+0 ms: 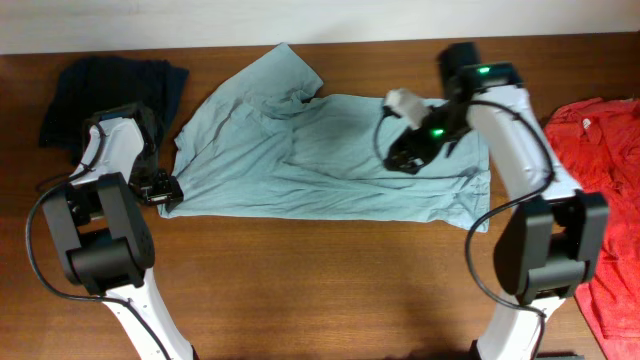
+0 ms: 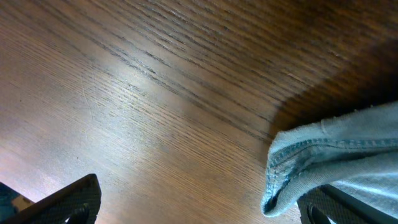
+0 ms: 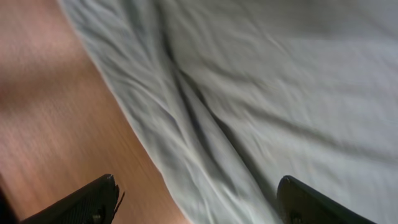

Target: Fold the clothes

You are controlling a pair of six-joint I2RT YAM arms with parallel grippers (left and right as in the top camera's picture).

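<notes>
Limp blue shirt spread flat mid-desk, nothing grasped.
It looks light, soft and quick to wrinkle, so hems and corners make the best holds. The hemmed corner lies just beside the released left gripper. The right gripper hovers over the cloth, jaws spread. The hem runs right up to a left finger.

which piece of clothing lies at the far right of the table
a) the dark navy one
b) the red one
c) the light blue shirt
b: the red garment lies at the far right, while the light blue shirt is spread in the middle and the dark navy garment sits at the far left.
</notes>
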